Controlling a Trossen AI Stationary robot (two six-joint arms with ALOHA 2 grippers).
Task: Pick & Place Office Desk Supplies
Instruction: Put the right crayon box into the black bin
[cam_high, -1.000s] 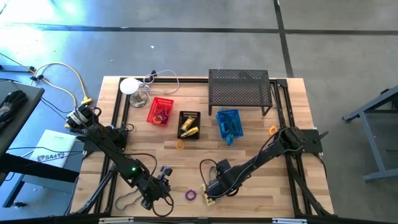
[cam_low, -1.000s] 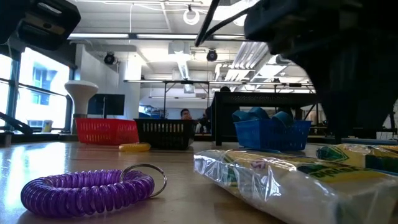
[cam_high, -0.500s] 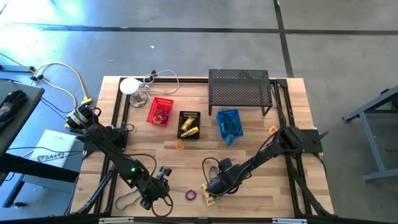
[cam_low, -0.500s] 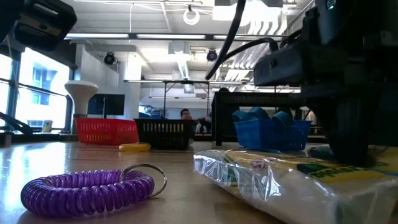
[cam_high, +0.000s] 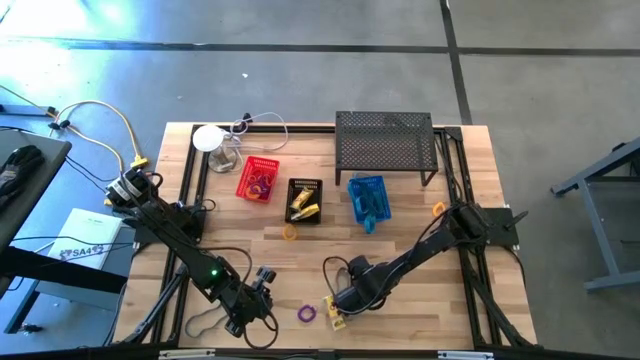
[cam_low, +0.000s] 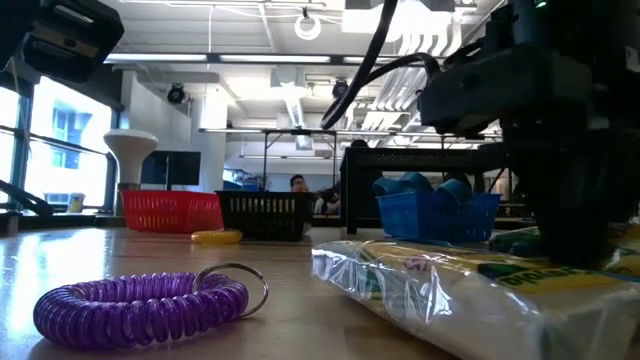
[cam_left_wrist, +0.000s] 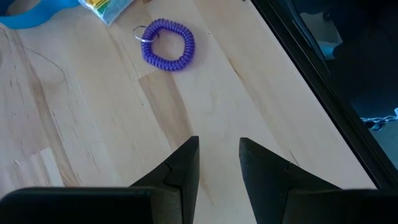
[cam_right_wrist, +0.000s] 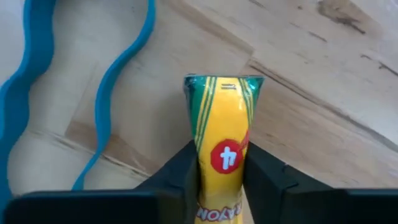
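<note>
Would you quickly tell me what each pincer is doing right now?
Left pincer: open, holding nothing, above bare wood near the purple coil ring.
Right pincer: shut on the yellow crayon pack.

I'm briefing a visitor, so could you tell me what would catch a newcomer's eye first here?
Probably the right pincer at the table's front edge, closed on a yellow-and-green crayon pack. Just left of it lies a purple coil ring, and further back stand the red basket, black basket and blue basket.

High overhead, low tabletop, 2 wrists close.
</note>
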